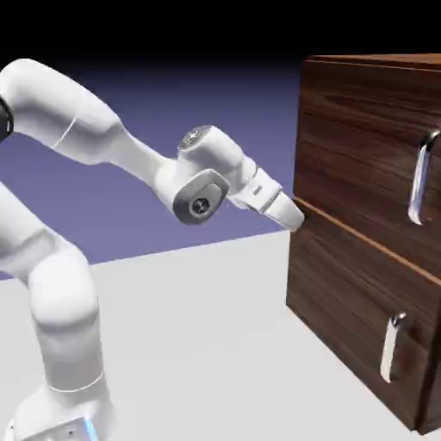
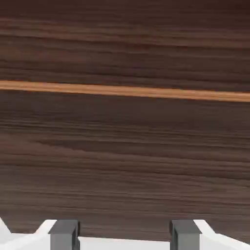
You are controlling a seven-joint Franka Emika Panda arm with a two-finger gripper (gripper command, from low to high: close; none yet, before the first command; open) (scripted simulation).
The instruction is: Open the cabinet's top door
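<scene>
The pincer [image 1: 284,211] is wide: in the hand view its two grey fingertips [image 2: 65,235] stand well apart at the bottom edge, one on each side of the middle. In the exterior view the pincer slopes down toward the exterior view's right, and its end is at the left edge of the cabinet's front, close to the seam between the two panels. Whether it touches the wood, I cannot tell.

The cabinet [image 1: 379,62] stands upright at the exterior view's right, its dark walnut front running out of the picture on that side. The top door [image 1: 357,142] is the upper panel and is shut, in line with the panel below. Its long, curved silver handle [image 1: 419,178] is upright, toward the exterior view's right and well apart from the pincer. The lower panel [image 1: 344,301] is shut too, with a shorter silver handle [image 1: 390,347]. A thin orange-brown strip [image 1: 370,243] of wood runs between the two panels.

The white arm [image 1: 82,116] comes in from the exterior view's left, with its bulky wrist joint [image 1: 201,198] just behind the pincer. A blue light [image 1: 90,430] shows low on the arm's base [image 1: 65,418]. The pale bench [image 1: 189,344] spreads between the base and the cabinet.

In the hand view, dark wood grain fills most of the picture, and the orange-brown strip crosses the upper half, dipping slightly toward that picture's right.
</scene>
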